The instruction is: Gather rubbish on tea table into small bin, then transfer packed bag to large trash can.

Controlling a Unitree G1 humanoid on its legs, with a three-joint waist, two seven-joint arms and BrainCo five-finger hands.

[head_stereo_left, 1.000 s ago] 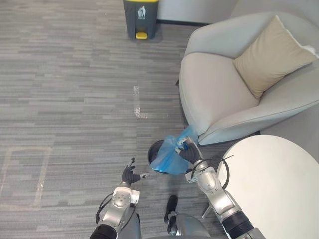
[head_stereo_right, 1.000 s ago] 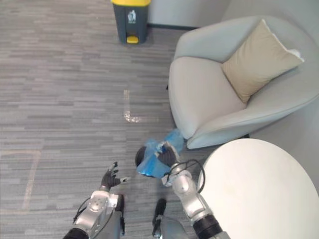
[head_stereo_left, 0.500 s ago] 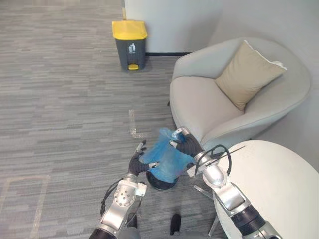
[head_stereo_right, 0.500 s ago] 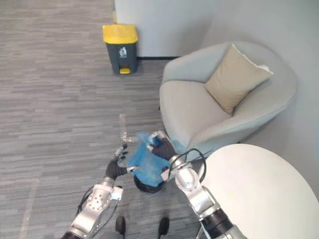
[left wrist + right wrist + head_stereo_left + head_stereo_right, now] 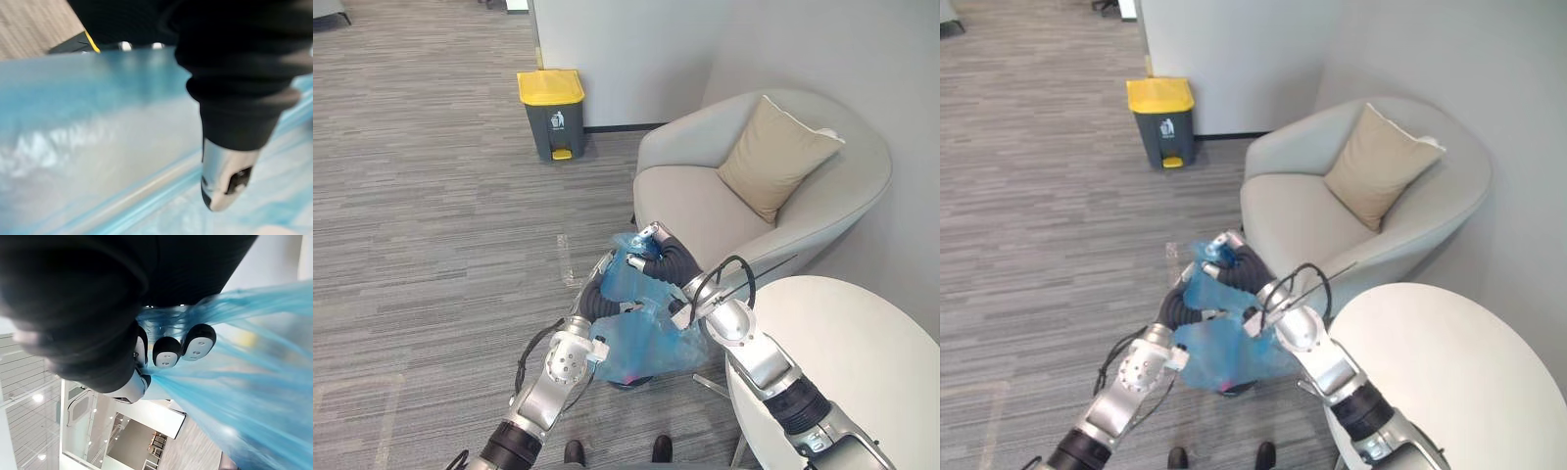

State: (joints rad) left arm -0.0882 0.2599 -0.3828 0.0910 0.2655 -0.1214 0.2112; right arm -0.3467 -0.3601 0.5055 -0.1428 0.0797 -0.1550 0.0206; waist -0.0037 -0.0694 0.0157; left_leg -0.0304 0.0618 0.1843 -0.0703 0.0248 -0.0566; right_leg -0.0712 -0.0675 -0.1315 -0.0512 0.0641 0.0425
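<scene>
Observed blue rubbish bag (image 5: 651,338) held up between both arms, long axis roughly vertical, gathered neck pointing up, full belly hanging down. Noted right hand (image 5: 653,252) clenched round the gathered neck at the top; confirmed in right wrist view, dark fingertips (image 5: 198,341) curled over bunched blue film. Found left hand (image 5: 595,300) against the bag's left flank, just below the neck; cannot tell whether closed on the film or merely laid against it. Logged small black bin (image 5: 628,382) directly beneath the bag, mostly hidden by it; bag bottom possibly resting in its mouth. Made out a pinkish patch through the film low in the bag. Placed armchair (image 5: 700,201) with tan cushion (image 5: 775,157) close on the right, white round desk (image 5: 847,362) at near right. Recorded open grey carpet (image 5: 431,215) to the left and ahead, reaching to the grey large trash can (image 5: 553,116), yellow lid shut, standing by the wall well apart from the bag.
</scene>
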